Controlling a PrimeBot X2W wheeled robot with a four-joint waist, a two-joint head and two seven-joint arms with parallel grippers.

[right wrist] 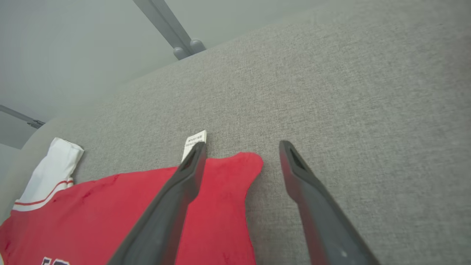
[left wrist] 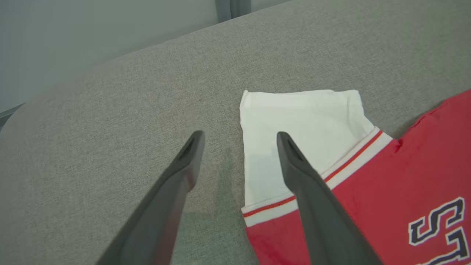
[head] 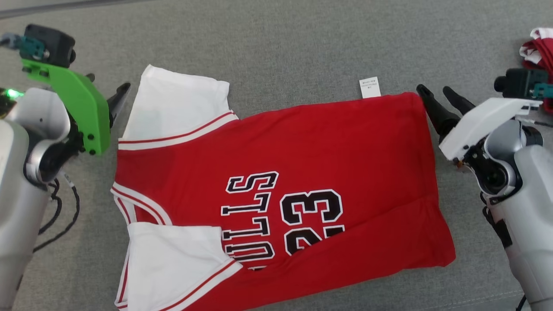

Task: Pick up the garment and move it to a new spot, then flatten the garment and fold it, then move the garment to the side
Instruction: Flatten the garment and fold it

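- I saw the red basketball jersey with white short sleeves lying on the grey fabric-covered desk with its near side folded over the front. Its neck pointed to the robot's left and its hem to the right.
- The near edge of the jersey ran off the bottom of the head view.
- The black, white-edged lettering and number 23 faced up and read sideways from the head camera.
- A small white care label stuck out from under the far edge, near the hem corner.
- The left tool stood wide with nothing between its jaws, next to the cuff of the far white sleeve. In its wrist view one dark finger crossed the sleeve and the other lay over bare grey fabric. I could not tell whether either touched.
- The right tool was also spread wide and held nothing. It sat at the far hem corner, with one finger over the red cloth and the other over the desk.
- A bunched red-and-white cloth lay at the far right edge, apart from the jersey.
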